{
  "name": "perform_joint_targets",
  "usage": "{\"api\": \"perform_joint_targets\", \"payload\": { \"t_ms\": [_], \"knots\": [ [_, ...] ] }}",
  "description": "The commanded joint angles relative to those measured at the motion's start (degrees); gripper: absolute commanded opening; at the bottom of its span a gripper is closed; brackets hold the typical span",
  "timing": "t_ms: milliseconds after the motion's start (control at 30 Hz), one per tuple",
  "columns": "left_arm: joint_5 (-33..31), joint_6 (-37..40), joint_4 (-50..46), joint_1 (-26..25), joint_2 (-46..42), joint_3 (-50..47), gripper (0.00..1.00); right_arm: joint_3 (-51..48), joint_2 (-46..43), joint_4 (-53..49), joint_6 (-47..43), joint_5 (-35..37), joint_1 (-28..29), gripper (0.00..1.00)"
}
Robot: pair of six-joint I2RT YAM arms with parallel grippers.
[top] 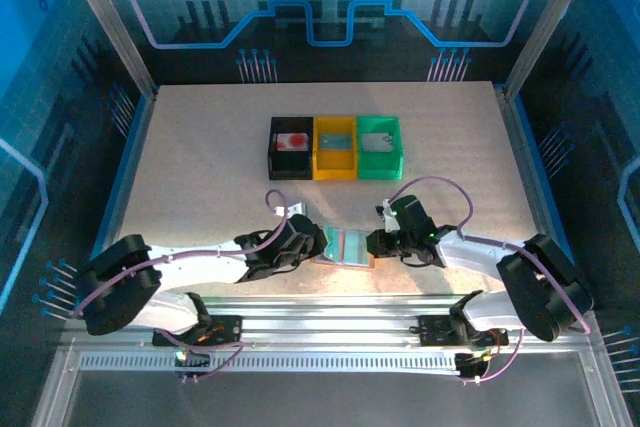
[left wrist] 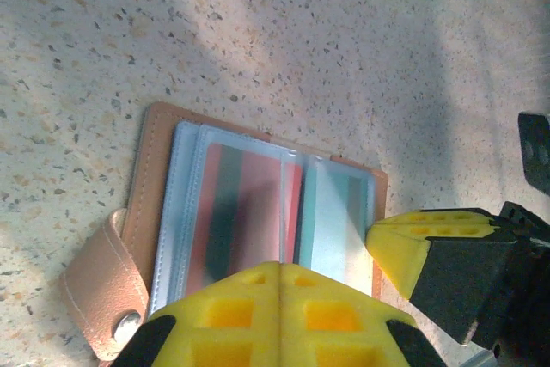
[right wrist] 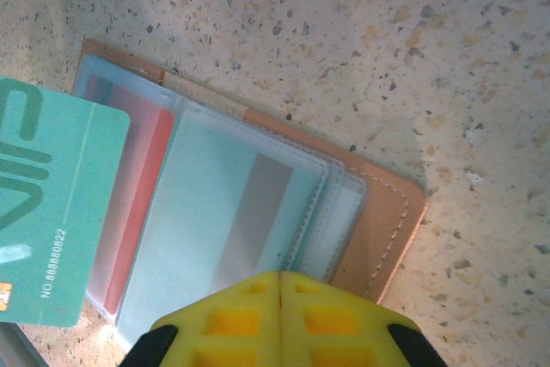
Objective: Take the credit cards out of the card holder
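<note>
The card holder (top: 345, 247), a salmon-pink wallet, lies open on the table between my two grippers. In the left wrist view its clear sleeves hold a red card (left wrist: 249, 204) and a teal card (left wrist: 335, 212). My left gripper (left wrist: 280, 266) is shut, its tips over the holder's (left wrist: 159, 152) left part with a teal-green card between them. My right gripper (right wrist: 281, 277) is shut too, tips over the holder's (right wrist: 387, 212) right half; its yellow finger (left wrist: 421, 238) sits at the holder's right edge. This bare teal-green card (right wrist: 51, 212) overlaps the holder's left part.
Three square bins stand in a row at mid-table: black (top: 291, 147) with something red inside, yellow (top: 335, 147) and green (top: 379, 145). The speckled tabletop (top: 200, 177) spreads around them, framed by metal posts and blue walls.
</note>
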Motion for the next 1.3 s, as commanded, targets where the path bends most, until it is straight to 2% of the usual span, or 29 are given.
{"api": "perform_joint_targets", "payload": {
  "t_ms": [0,200,300,533,700,933,1267],
  "knots": [
    [-1.0,1.5,-1.3,0.9,-2.1,-1.4,0.0,0.2,-0.1,-2.5,-1.1,0.5,0.9,0.05],
    [2.5,3.8,-0.8,1.7,-3.1,-1.4,0.0,0.0,-3.6,-2.6,-2.4,-0.5,0.9,0.11],
    [4.8,5.6,-0.9,2.2,-3.1,-1.1,0.0,-0.5,-6.1,-1.8,-2.4,-1.7,1.0,0.22],
    [10.4,9.0,0.2,4.0,-3.5,-0.8,0.0,-2.2,-12.0,1.7,-2.3,-5.1,1.3,0.4],
    [12.1,11.1,0.3,4.2,-4.4,0.2,0.0,-3.4,-12.1,6.7,-2.2,-9.2,3.0,0.51],
    [14.0,12.6,1.8,4.2,-5.8,0.2,0.0,-4.7,-12.4,10.3,-2.4,-11.4,4.4,0.57],
    [12.4,10.9,6.8,4.2,-9.7,-3.4,0.0,-5.9,-11.9,13.3,-1.4,-12.2,4.6,0.59]
  ]
}}
